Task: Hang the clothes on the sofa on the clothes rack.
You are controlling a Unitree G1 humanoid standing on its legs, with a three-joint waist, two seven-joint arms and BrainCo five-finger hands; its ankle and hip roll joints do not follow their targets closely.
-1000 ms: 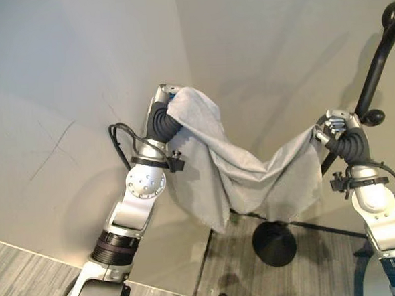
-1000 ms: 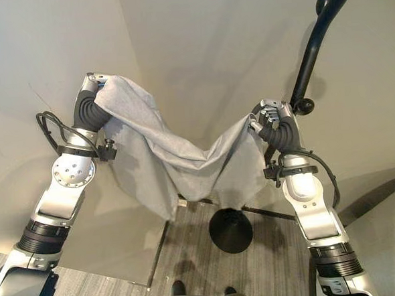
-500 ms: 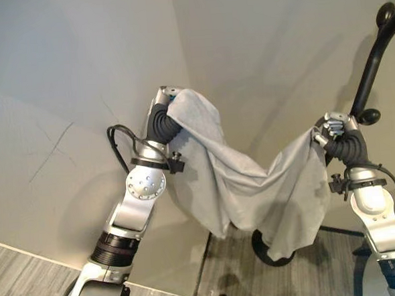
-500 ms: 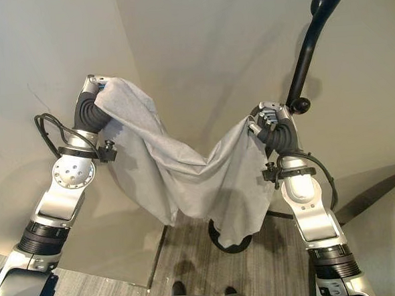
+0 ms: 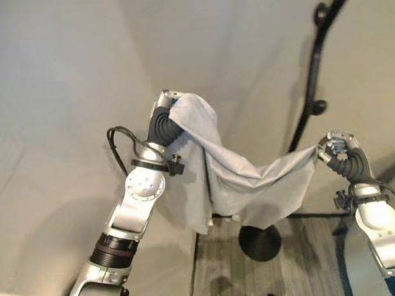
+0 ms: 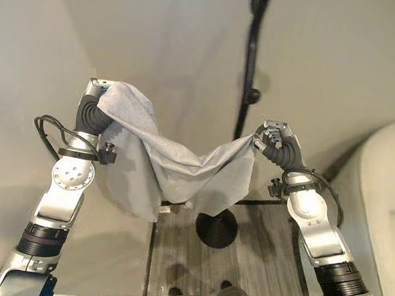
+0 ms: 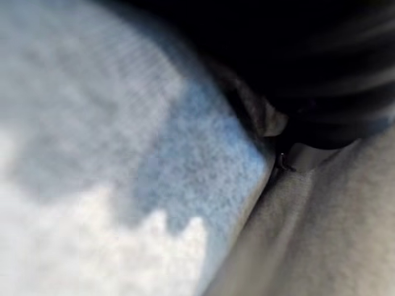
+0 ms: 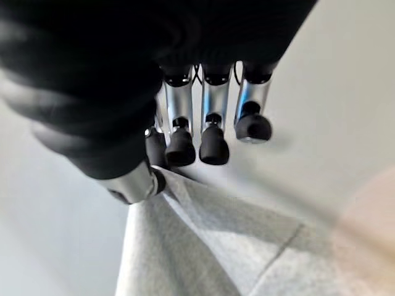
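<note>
**Grey garment stretched between both hands beside the rack**

Since half a second ago the cloth's low fold has lifted, no longer covering the rack base [image 5: 259,242]. Right hand [image 5: 338,147] pinches one corner of the garment [image 5: 246,182] beside the rack pole [image 5: 312,87]; left hand [image 5: 166,103] is buried under the other end, grip unreadable. Light, limp fabric: it sags and drapes, so edges are the best hold.

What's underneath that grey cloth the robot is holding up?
Below the sagging grey cloth stands the round black base of the clothes rack on striped floor. The left hand lies under its draped end, fingers covered.
</note>
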